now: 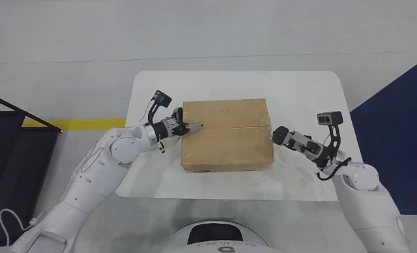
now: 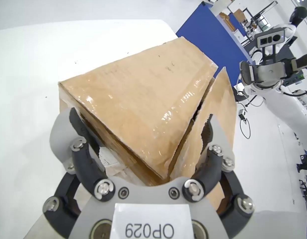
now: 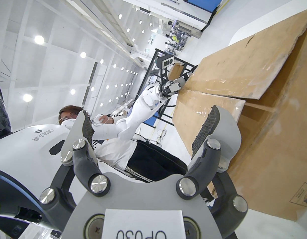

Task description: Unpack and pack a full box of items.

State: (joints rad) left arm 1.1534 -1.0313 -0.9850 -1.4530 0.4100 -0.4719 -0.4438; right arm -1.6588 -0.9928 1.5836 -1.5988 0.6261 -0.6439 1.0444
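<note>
White tag (image 2: 150, 222) on left end effector (image 2: 142, 115), second tag (image 3: 143, 225) on right end effector (image 3: 150, 113): short printed codes. Box (image 3: 268, 138) side bears small marks (image 3: 299, 196), perhaps handling symbols.

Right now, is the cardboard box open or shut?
Shut, barely: the box has both top flaps lying down, meeting along the middle seam with a narrow gap.

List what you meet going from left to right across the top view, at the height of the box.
Black frame → left gripper, at the box's left end on the flap seam → cardboard box → right gripper, just off the box's right end → blue panel.
</note>
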